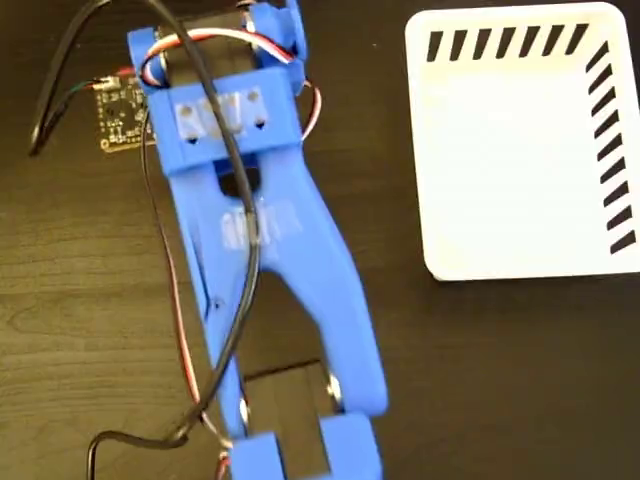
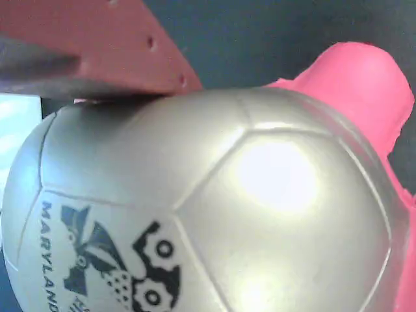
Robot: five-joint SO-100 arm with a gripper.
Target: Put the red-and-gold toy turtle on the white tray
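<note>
A reddish, flat gripper finger [image 2: 97,55] with small holes along its edge presses close over the top of the red-and-gold toy turtle [image 2: 214,214] in the wrist view, its lower edge appearing to touch the shiny, pale-gold domed shell with panel seams and a black printed logo. Only that one finger shows; the second is out of frame, so whether the gripper is clamped on the toy or merely resting against it cannot be told. A coral-pink limb or head of the toy [image 2: 364,91] juts to the upper right of the shell in that view, over dark table. In the fixed view from above, the blue plastic arm [image 1: 270,230] stretches from the bottom edge of the frame up to its gripper end at the top, trailing black, red and white wires, and the turtle is at that gripper end, unseen. The white rounded-corner tray with black diagonal stripes [image 1: 520,180] sits empty at the upper right, well apart from the arm on the dark wood table [image 1: 80,300]. The tray therefore appears to lie to the right of the arm's far end, so carrying the toy there would likely need a lift and a swing toward that corner.
</note>
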